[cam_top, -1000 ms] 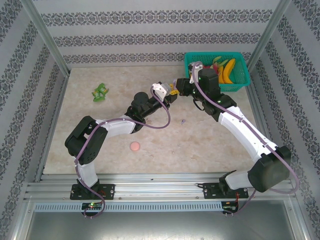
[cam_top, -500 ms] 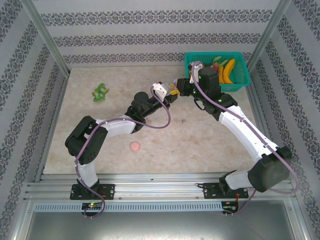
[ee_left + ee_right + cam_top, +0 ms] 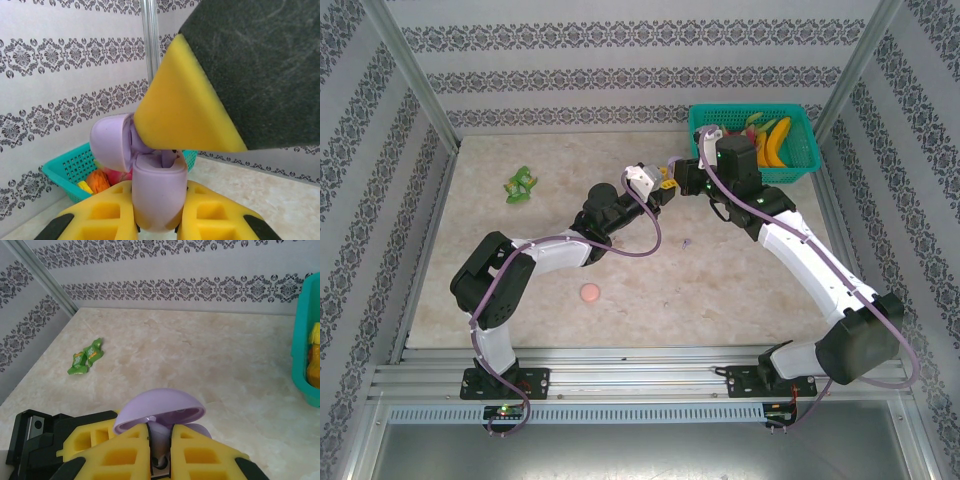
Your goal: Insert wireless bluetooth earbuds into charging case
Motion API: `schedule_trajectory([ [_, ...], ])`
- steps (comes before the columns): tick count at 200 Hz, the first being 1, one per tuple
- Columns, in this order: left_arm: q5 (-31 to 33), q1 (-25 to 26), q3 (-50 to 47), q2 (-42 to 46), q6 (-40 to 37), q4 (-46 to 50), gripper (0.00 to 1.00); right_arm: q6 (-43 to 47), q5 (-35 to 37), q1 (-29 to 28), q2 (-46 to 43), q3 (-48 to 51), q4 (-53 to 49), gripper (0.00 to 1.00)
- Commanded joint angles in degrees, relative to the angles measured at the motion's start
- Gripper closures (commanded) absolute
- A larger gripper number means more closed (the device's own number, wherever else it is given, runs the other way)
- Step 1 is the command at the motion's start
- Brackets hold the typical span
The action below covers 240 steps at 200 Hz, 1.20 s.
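Seen from above, the two arms are brought together over the far middle of a marbled table (image 3: 750, 285), their tips almost touching. The left gripper (image 3: 658, 193) is closed on a lilac charging case (image 3: 157, 192). The case is clamped upright between the yellow fingers (image 3: 102, 212) and raised off the table, with its domed lid (image 3: 110, 140) swung open to one side.

The right gripper (image 3: 673, 178) is set against the case from the opposite side. Its jaws are drawn narrow, and a small lilac earbud (image 3: 160, 440) is pinched between them at the mouth of the open case, just under the lid. How far the bud is seated cannot be told. In the left wrist view, one yellow finger (image 3: 185, 115) of the right gripper is seen touching the open top of the case.

A loose earbud (image 3: 687, 243) — tiny and lilac — can be seen on the table between the arms, well apart from the held case. A round pink case (image 3: 590, 293) is seen nearer the arm bases. A green wrapped item (image 3: 521, 184) is found at the far left. A teal basket (image 3: 790, 173) holding bananas (image 3: 775, 140) is placed in the far right corner, just behind the right gripper.
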State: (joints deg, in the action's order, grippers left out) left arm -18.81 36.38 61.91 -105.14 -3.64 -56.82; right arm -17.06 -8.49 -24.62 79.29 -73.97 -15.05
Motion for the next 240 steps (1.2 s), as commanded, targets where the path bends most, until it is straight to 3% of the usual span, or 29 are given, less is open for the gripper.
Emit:
schedule_trajectory([
  [1,-1.1,0.7,2.9,0.5,0.3,-4.3,1.00,1.8,-2.6,-1.0,0.9,-1.2,-3.5,0.87],
  [43,-1.1,0.7,3.0,0.2,0.6,-4.4,1.00,2.2,-3.8,-1.7,2.1,-2.5,-4.1,0.85],
  [87,-0.8,0.7,2.6,0.0,0.9,-4.7,1.00,0.7,-3.9,-1.6,2.6,-4.2,-4.1,0.68],
  [151,-0.5,0.8,2.0,-0.1,1.7,-5.5,1.00,-3.4,-4.2,-0.2,2.5,-6.2,-2.4,0.56],
  [240,-0.3,0.7,0.5,0.3,2.0,-6.4,1.00,-12.1,-9.1,5.0,-1.2,-6.6,1.4,0.49],
])
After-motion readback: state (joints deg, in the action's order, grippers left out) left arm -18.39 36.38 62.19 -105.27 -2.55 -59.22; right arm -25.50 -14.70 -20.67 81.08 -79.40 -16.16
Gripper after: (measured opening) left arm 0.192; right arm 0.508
